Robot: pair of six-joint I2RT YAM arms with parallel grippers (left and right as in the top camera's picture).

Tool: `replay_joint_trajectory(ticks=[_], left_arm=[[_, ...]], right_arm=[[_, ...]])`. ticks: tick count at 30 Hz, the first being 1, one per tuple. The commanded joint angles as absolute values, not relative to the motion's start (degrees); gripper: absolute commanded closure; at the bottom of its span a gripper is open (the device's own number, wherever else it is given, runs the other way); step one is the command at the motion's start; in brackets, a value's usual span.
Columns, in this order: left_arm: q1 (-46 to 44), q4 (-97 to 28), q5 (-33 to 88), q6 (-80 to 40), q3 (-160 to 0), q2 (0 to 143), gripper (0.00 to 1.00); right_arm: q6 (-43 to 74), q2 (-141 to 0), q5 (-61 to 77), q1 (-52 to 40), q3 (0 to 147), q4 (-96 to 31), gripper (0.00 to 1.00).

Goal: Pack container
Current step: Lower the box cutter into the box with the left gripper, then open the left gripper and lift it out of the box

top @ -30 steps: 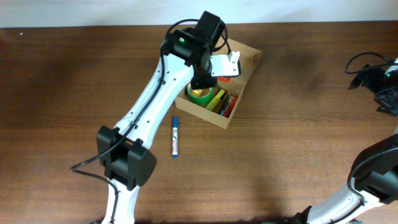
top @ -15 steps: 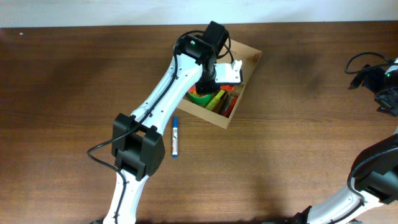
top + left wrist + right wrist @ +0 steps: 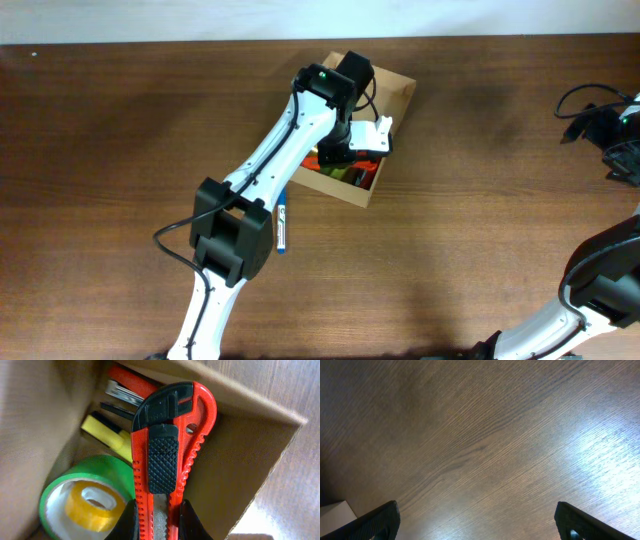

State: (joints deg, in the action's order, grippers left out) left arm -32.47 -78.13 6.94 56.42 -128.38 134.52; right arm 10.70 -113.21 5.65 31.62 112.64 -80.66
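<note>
The container [image 3: 400, 90] is an open brown cardboard box at the table's back centre. My left gripper [image 3: 159, 521] reaches down into it, shut on a red utility knife [image 3: 170, 450] with a black slider. The knife is held roughly level across the container. Below it lie a green tape roll [image 3: 60, 492] with a yellow roll [image 3: 95, 507] nested inside, a yellow marker [image 3: 107, 435] and a red tool [image 3: 132, 382]. My right gripper [image 3: 477, 520] stands open over bare wood at the far right, holding nothing.
A blue pen [image 3: 283, 220] lies on the table just left of the container's front corner. The left arm [image 3: 270, 170] crosses above the box and hides most of its contents from overhead. A black cable [image 3: 585, 100] loops near the right arm [image 3: 620, 140].
The left arm has pushed farther over and down into the box with the knife. The green tape roll is now covered by the arm overhead. The right arm has not moved.
</note>
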Motion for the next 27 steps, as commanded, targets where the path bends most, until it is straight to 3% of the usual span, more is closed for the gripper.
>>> replay_joint_trajectory(ticks=[1, 27], left_arm=[[-32.6, -78.4, 8.1, 57.4, -129.4, 135.1, 0.98], [-31.6, -78.1, 7.5, 57.3, -129.4, 140.7, 0.98]], right_arm=[[10.9, -113.7, 5.4, 31.6, 112.4, -80.5, 0.01], [10.9, -113.7, 5.4, 31.6, 112.4, -80.5, 0.01]])
